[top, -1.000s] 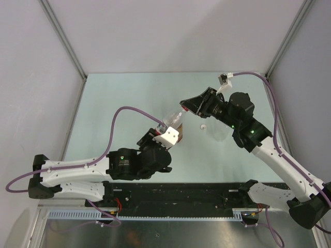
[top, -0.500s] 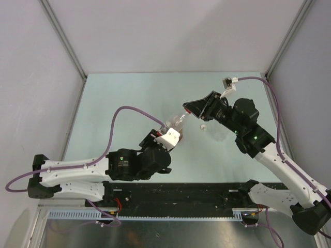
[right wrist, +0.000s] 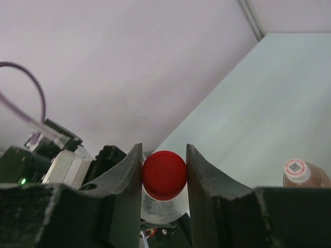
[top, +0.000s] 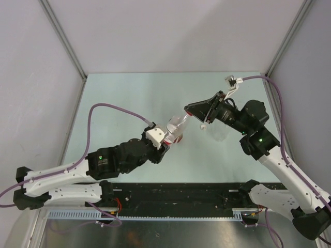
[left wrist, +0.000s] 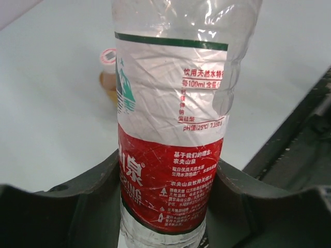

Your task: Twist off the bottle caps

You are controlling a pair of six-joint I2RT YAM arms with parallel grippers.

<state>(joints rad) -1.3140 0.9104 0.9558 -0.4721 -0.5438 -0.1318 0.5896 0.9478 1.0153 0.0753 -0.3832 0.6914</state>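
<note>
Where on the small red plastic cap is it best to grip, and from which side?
The clear plastic bottle with the red-and-white label is tilted toward the right gripper, so its red round cap shows its flat top. Grip the cap's round side wall, one finger each side, coming end-on along the bottle's axis.

Labelled bottle point(left wrist: 170, 155): clear, crinkled plastic with a red-and-white label edged by a green stripe. It is held tilted in the air, clasped at the red band by the left gripper point(left wrist: 166, 175). Its red cap point(right wrist: 164, 174) is seated on the neck and pinched by the right gripper point(right wrist: 164, 155). Amber bottle point(right wrist: 306, 181), with its pale cap point(right wrist: 295, 166) on, stands upright nearby.
</note>
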